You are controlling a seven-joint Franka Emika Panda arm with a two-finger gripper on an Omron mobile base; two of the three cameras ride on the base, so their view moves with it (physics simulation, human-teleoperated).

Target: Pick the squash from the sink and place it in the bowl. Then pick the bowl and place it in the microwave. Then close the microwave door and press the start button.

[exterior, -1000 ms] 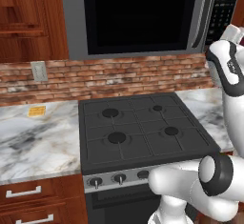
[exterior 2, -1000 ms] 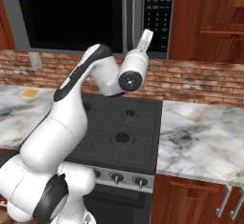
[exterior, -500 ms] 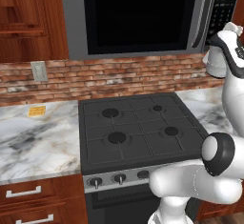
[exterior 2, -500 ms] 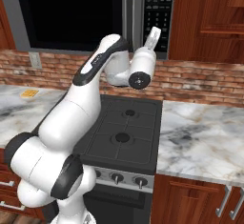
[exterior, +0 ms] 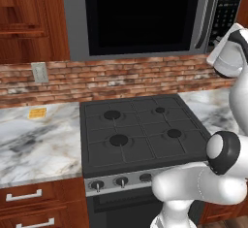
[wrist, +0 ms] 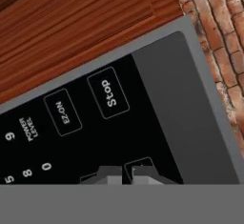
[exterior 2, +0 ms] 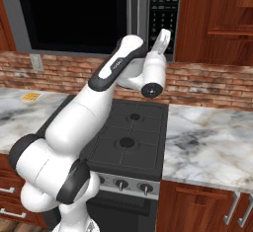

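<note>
The grey microwave [exterior: 77, 23] hangs above the stove, and its microwave door [exterior: 140, 16] with the black window and curved handle [exterior: 206, 13] is shut. My gripper [exterior 2: 165, 32] is raised to the lower end of the black keypad strip [exterior 2: 163, 4]. In the hand view my gripper [wrist: 123, 174] is shut, its tips close together right at a key [wrist: 143, 163] whose label they cover. That key lies to the left of the Stop key [wrist: 108, 93]. The squash, the sink and the bowl are out of view.
A black four-burner stove [exterior: 140, 130] with front knobs lies below the arm. Marble counters run to its left [exterior: 38, 139] and right [exterior 2: 212, 142]. A brick backsplash [exterior: 121, 79] carries a wall outlet [exterior: 39, 72]. Wooden cabinets [exterior 2: 217, 19] flank the microwave.
The hand has moved to the right, from in front of the door's handle to the bottom of the keypad strip. The jaws have stayed shut.
</note>
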